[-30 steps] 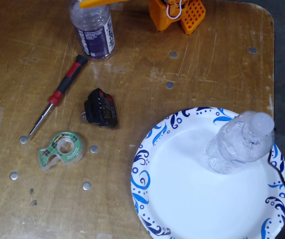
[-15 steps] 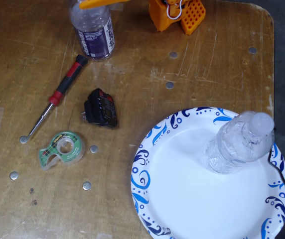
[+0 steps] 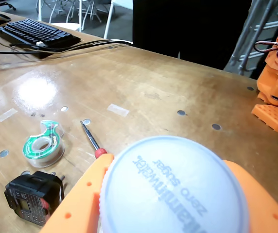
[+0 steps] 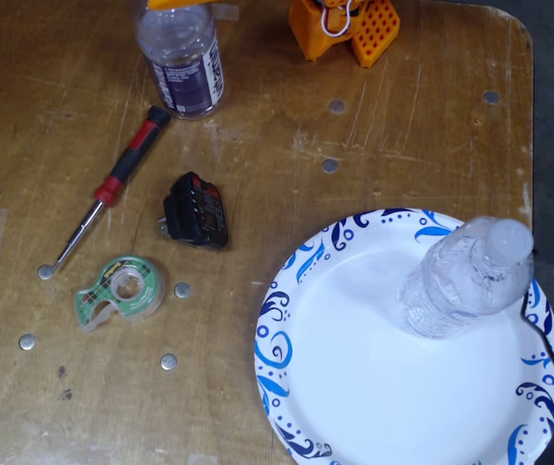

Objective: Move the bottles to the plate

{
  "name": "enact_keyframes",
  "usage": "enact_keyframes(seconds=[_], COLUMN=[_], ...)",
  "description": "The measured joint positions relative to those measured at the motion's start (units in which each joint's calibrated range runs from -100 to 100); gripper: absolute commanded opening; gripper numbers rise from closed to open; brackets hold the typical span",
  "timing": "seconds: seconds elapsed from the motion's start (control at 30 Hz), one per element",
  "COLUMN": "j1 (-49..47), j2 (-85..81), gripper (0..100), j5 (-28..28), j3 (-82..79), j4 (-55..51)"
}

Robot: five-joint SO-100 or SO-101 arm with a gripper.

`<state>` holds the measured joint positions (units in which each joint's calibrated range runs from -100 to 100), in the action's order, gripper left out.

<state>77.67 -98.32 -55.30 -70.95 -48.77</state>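
In the wrist view the orange gripper (image 3: 173, 194) is closed around the neck of the vitaminwater bottle (image 3: 173, 187), 1 finger (image 3: 80, 199) pressed against each side of its pale cap. The cap fills the lower middle of that view, and its print, seen upside down, reads "vitaminwater zero sugar".

In the fixed view the same vitaminwater bottle (image 4: 182, 63) stands near the table's (image 4: 403, 126) far edge, left of centre. It shows a dark purple label with a white panel of small print too fine to read, and orange gripper parts sit over its top at the picture's upper edge.

The small crinkly bottle (image 4: 466, 278) stands on the plate (image 4: 354, 387), toward the plate's right rim. It carries no label and has a whitish cap. The plate, white with blue swirls and dots, lies at the table's near right corner, well apart from the vitaminwater bottle.

Between the 2 bottles on the bare wood lie a red-and-black screwdriver (image 4: 110, 184), a small black device (image 4: 196, 210) and a green tape dispenser (image 4: 120, 290) whose lettering I cannot read. The arm's orange base (image 4: 345, 27) stands at the far edge.

In the wrist view a black keyboard (image 3: 38, 32) rests at the far left edge of the table.
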Motion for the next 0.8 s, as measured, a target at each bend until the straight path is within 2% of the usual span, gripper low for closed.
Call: enact_keyframes(seconds=[0.33,0.63,0.8], j1=[-0.73,-2.55,-6.29], j2=[0.0,0.0,0.0], gripper=[10,7,7], j5=[-0.26,-0.31,-0.31], j3=[-0.09,-0.09,0.36], j4=[7.66,21.19,22.64])
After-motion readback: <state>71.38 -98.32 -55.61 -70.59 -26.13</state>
